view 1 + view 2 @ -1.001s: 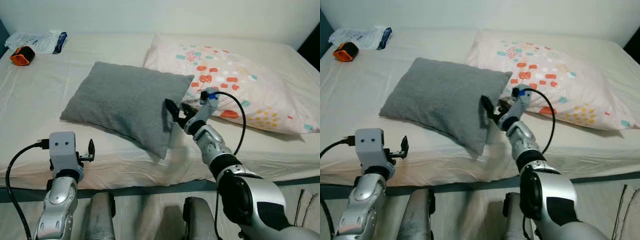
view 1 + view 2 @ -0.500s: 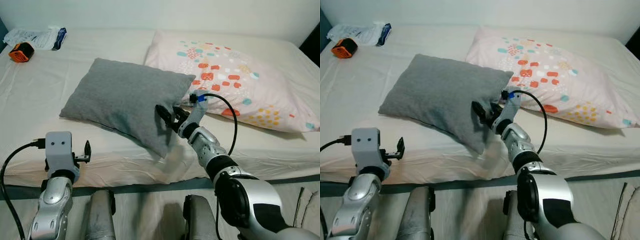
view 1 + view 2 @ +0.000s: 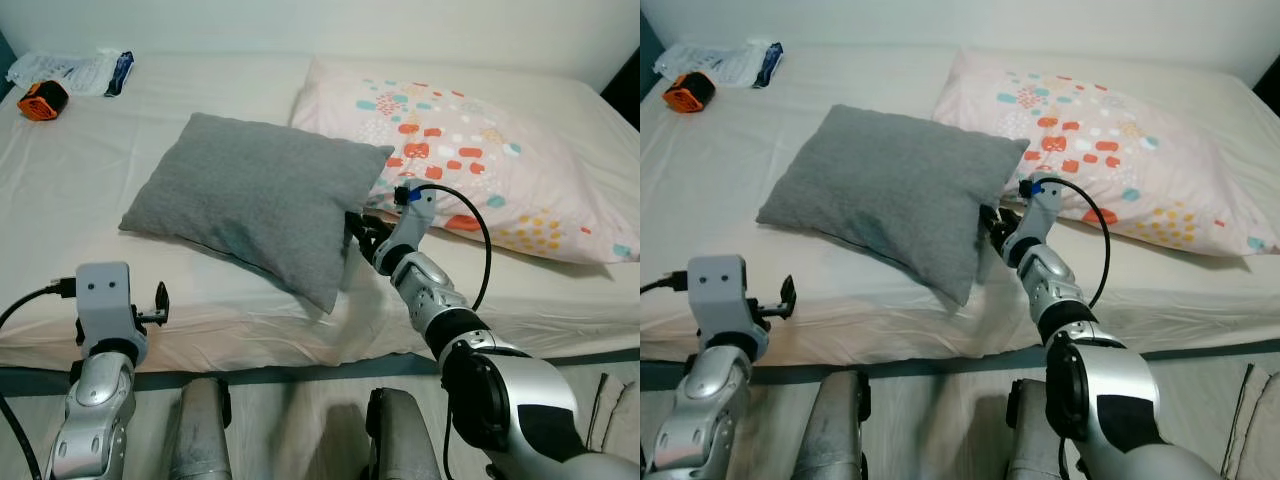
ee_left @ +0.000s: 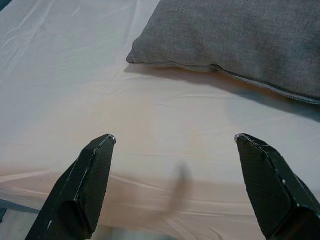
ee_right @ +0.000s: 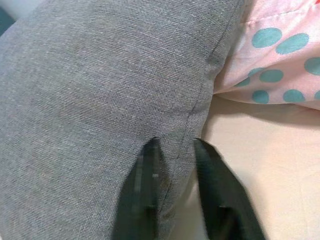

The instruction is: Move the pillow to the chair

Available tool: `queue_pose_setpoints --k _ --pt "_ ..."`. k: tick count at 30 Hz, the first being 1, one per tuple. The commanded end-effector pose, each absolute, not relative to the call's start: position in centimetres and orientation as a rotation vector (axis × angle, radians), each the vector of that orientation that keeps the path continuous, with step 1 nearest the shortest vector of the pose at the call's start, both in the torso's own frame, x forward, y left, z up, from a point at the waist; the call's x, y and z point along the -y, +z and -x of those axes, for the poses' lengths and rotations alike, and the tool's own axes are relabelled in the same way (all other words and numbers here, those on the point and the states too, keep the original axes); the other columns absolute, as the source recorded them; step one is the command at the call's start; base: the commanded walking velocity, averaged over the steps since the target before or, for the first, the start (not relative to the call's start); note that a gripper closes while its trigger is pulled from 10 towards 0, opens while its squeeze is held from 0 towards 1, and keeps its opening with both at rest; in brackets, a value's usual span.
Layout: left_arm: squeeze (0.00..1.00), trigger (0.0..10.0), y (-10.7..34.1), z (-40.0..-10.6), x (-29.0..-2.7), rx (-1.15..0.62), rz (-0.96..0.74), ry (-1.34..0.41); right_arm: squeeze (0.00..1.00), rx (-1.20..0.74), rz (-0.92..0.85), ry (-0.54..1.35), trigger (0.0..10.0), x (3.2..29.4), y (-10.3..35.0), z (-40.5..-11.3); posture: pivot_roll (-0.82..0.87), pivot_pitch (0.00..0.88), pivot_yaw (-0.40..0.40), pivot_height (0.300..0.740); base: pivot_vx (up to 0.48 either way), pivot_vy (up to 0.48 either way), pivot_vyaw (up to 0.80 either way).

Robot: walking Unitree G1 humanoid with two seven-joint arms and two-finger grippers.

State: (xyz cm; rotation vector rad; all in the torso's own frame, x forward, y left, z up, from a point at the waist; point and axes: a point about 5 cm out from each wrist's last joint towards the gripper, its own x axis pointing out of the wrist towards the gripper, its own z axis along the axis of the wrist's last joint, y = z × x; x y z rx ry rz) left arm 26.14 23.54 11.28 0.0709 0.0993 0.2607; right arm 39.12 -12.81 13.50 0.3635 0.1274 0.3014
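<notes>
From the head views, the grey pillow (image 3: 258, 205) is seen lying near the middle of the bed (image 3: 60, 200), its long axis running from the left front edge toward the patterned pillow (image 3: 470, 165), and the right gripper (image 3: 362, 232) is pressed against its right seam, so that arm is clearly the nearer one. In the left wrist view, the left gripper (image 4: 175, 187) is held wide open and empty over the smooth sheet. In the right wrist view, the coarse woven seam lies in the gap between the still parted fingers (image 5: 148, 172).
</notes>
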Motion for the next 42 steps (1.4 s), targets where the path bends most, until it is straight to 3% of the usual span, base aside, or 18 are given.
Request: queue_pose_setpoints --k 1,13,14,15,20,24,30,39,42 --pt "0.00 10.0 10.7 -25.6 -24.1 -0.136 -0.087 0.269 0.00 -0.169 -0.368 0.292 0.0 12.9 12.7 -38.9 0.25 0.214 -0.093 0.561 0.000 0.000 0.00" --pt "0.00 10.0 10.5 -25.7 -23.4 -0.143 -0.074 0.268 0.00 -0.102 -0.396 0.335 0.0 12.3 13.5 -39.0 0.23 0.215 -0.106 0.561 0.000 0.000 0.00" --pt "0.00 10.0 10.7 -25.8 -23.3 -0.133 -0.064 0.263 0.00 -0.071 -0.423 0.355 3.1 11.9 13.8 -39.0 0.23 0.220 -0.110 0.561 0.000 0.000 0.00" --pt "0.00 10.0 10.8 -25.8 -23.1 -0.119 -0.053 0.254 1.00 -0.042 -0.456 0.383 10.0 11.5 13.8 -38.8 0.22 0.230 -0.126 0.561 0.000 0.000 0.00" --pt "0.00 10.0 10.6 -25.9 -23.0 -0.112 -0.014 0.259 1.00 -0.007 -0.532 0.387 10.0 11.3 13.5 -38.5 0.20 0.196 -0.137 0.561 0.000 0.000 0.00" --pt "0.00 10.0 10.8 -26.4 -22.9 -0.108 -0.003 0.256 1.00 -0.008 -0.480 0.363 10.0 11.3 12.7 -38.0 0.17 0.182 -0.139 0.561 0.000 0.000 0.00" --pt "0.00 10.0 10.2 -28.6 -23.3 -0.168 -0.124 0.221 1.00 -0.048 -0.313 0.163 10.0 13.6 11.5 -37.8 0.15 0.164 -0.115 0.561 0.000 0.000 0.00" --pt "0.00 10.0 12.7 -30.3 -24.1 -0.097 -0.181 0.204 1.00 -0.021 -0.433 0.203 10.0 14.0 12.1 -38.0 0.22 0.190 -0.130 0.561 0.000 0.000 0.00" --pt "0.00 10.0 13.9 -30.0 -24.4 -0.044 -0.147 0.200 1.00 -0.012 -0.476 0.250 10.0 13.7 12.4 -38.1 0.25 0.240 -0.141 0.561 0.000 0.000 0.00"
